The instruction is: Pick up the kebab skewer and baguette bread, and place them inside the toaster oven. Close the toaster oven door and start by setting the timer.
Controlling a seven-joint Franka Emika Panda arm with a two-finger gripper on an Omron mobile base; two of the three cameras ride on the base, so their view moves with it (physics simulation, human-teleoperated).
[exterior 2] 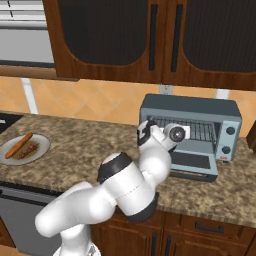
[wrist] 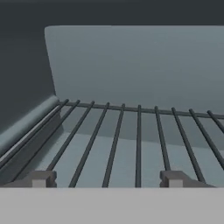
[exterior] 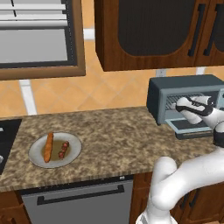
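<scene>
- Gripper (wrist: 107,178), jaws apart and empty, over wire rack (wrist: 139,131) inside boxy blue-grey toaster oven (exterior 2: 189,131).
- Loading unstarted: short red-chunk kebab skewer (exterior: 64,149), long orange-brown baguette bread (exterior: 48,147) on grey plate (exterior: 37,156), far left.
- Next: withdraw, reach left.

No readable text or labels, seemingly.
</scene>
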